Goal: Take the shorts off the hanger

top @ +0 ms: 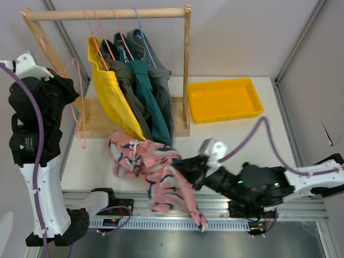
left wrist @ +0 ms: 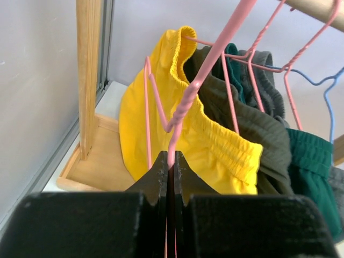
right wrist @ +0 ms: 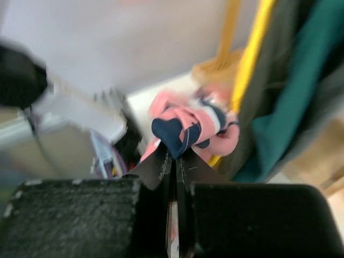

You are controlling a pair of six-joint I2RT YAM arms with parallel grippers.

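Note:
The pink patterned shorts (top: 156,172) are off the rack, stretched over the table's near edge. My right gripper (top: 185,167) is shut on them; the wrist view shows pink and navy cloth (right wrist: 191,126) pinched between the jaws. My left gripper (top: 67,70) is shut on a bare pink wire hanger (top: 79,107), seen gripped in the left wrist view (left wrist: 185,102). Yellow shorts (top: 113,94), olive shorts (top: 126,86), teal shorts (top: 145,91) and grey shorts (top: 158,86) hang on hangers from the wooden rail (top: 107,14).
A yellow tray (top: 226,99) lies on the table right of the rack. The wooden rack's right post (top: 187,64) and base (top: 99,121) stand behind the pink shorts. A metal rail (top: 161,215) runs along the near edge.

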